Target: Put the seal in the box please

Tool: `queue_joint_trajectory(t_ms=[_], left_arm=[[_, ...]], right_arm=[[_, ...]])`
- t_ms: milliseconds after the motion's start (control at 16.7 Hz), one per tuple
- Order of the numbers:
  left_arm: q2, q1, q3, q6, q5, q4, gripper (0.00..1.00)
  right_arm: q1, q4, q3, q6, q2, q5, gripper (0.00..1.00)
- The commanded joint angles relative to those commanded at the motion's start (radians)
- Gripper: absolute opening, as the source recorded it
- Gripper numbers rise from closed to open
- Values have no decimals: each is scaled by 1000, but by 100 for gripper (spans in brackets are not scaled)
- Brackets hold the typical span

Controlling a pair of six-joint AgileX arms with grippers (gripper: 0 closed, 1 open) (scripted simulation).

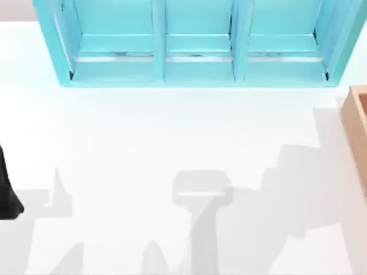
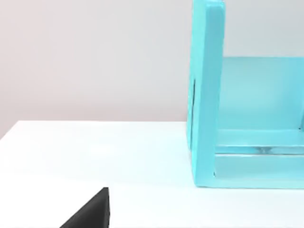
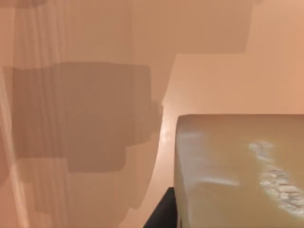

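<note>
while the box [image 1: 356,123] sits at the table's [image 1: 172,149] right edge, the right wrist view looks onto its tan-orange inner surface [image 3: 85,95], with the seal [image 3: 237,171] close before the camera, whitish marks showing. a dark finger [image 3: 161,211] shows against the seal's edge; its grip cannot be told. the left arm [image 1: 7,192] rests at the left edge, near the turquoise shelf unit [image 1: 195,46].

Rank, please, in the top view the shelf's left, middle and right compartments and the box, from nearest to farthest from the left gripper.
From the left gripper, at the table's left edge:
1. left compartment, rear left.
2. middle compartment, rear centre.
3. right compartment, rear right.
4. Farthest, the box, at the right edge.
</note>
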State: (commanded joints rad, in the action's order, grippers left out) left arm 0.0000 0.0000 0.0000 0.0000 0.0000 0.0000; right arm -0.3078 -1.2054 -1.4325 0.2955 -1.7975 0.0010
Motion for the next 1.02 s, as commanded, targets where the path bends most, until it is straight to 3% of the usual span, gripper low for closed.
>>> queue_joint_trajectory(t_ms=[420, 1020], left_arm=[[0, 0, 0, 0, 0, 0, 100], [0, 0, 0, 0, 0, 0, 100]], right_arm=[[-1, 65, 64, -1, -3, -1, 0], [-1, 65, 64, -1, -3, -1, 75]])
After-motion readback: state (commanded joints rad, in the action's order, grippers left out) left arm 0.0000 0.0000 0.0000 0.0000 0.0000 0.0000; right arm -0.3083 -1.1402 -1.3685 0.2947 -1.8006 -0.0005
